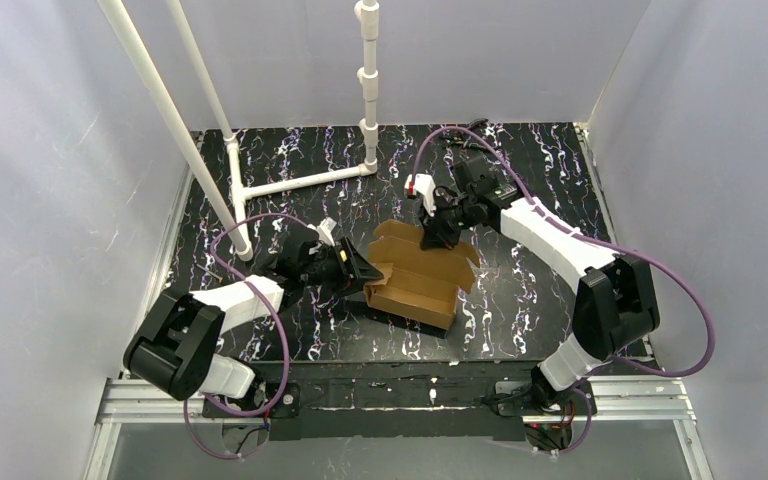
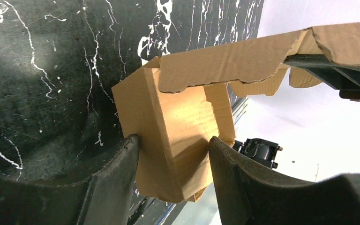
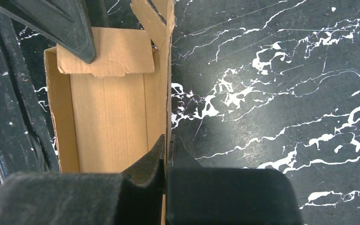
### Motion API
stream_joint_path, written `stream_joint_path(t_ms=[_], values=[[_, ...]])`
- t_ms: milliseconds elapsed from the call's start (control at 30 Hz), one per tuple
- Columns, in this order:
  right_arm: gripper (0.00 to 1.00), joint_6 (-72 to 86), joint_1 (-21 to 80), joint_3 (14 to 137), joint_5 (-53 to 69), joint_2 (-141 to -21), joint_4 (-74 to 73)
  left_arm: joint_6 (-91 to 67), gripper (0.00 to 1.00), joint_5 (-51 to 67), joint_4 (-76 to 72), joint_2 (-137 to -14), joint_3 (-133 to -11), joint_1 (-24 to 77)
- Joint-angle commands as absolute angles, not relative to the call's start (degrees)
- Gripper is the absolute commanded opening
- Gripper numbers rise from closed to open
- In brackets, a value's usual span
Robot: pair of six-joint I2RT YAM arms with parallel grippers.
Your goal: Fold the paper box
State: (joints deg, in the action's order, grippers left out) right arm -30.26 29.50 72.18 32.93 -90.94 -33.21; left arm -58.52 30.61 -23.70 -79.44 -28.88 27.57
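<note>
Paper box (image 1: 418, 278): mid-table (image 1: 530, 300), on the black, white-veined top, between the two grippers. It is part-formed, with the open side up.

Left arm (image 1: 232, 298): base links are folded at the near left corner. The forearm is low and reaches right toward the box's left end.

Right arm (image 1: 552, 238): the elbow is raised at the near right. The forearm angles back and to the left, and the wrist tips down over the box's far wall.

Box orientation: the long axis runs roughly left to right in the top view, with the right end a little nearer the arm bases. The near long wall is upright. The far long wall is taller and its top edge is notched. At the left end a short flap is folded inward over the floor.

Left gripper (image 1: 353, 268): the jaws are partly apart and straddle the folded end section at the box's left end. In the left wrist view both fingers (image 2: 122, 173) touch cardboard, one on each side, so the gripper is closing on that end. In the right wrist view one of its fingers overlaps the inward-folded flap.

Right gripper (image 1: 434, 236): the jaws are almost together, pinching the thin far wall. One fingertip is inside the box and one is outside.
</note>
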Motion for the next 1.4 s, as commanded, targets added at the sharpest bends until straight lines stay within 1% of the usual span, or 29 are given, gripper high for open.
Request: stream_joint_path(t_ms=[0, 167, 267, 333, 400, 733, 900, 1000, 1100, 1267, 1300, 1367], values=[[0.01, -30.86, 30.87, 74.14, 29.6, -88.59, -33.02, -55.42, 0.54, 30.66, -19.62, -79.46, -32.0, 28.81], [0.01, -30.65, 32.2, 75.92, 27.6, -88.75, -33.4, -51.02, 0.53, 28.47, -12.19, -77.87, -34.37, 29.4], [0.01, -30.39, 32.96, 76.86, 27.25, -88.78, -33.85, -48.28, 0.5, 26.97, -7.89, -77.78, -36.07, 29.65], [0.01, -30.07, 33.33, 77.5, 27.13, -88.54, -34.08, -46.56, 0.46, 25.38, -3.66, -78.13, -37.68, 30.0], [0.01, -29.83, 33.56, 78.02, 26.9, -88.29, -34.17, -44.16, 0.45, 23.97, -0.73, -78.78, -39.73, 30.67], [0.01, -26.82, 33.7, 77.59, 32.07, -88.36, -33.27, -42.13, 0.37, 20.77, 1.67, -81.36, -42.01, 32.76], [0.01, -26.37, 33.72, 76.71, 33.12, -88.12, -32.46, -42.69, 0.33, 16.61, 2.44, -82.99, -41.97, 33.93], [0.01, -26.24, 33.68, 76.1, 33.3, -87.82, -32.1, -43.35, 0.26, 15.02, 2.54, -83.6, -42.28, 34.55], [0.01, -26.15, 33.7, 75.53, 33.39, -87.58, -31.83, -43.68, 0.16, 13.05, 3.35, -84.08, -42.98, 35.24], [0.01, -25.66, 33.73, 75.32, 34.03, -87.46, -31.36, -42.28, 0.02, 8.45, 7.08, -85.1, -46.06, 37.29], [0.01, -25.36, 33.74, 75.32, 34.59, -87.53, -31.28, -41.92, 0.0, 7.21, 7.71, -85.39, -46.77, 37.77], [0.02, -24.14, 33.72, 74.77, 37.66, -87.49, -30.33, -41.19, 0.0, 4.61, 8.99, -86.12, -48.13, 38.86]])
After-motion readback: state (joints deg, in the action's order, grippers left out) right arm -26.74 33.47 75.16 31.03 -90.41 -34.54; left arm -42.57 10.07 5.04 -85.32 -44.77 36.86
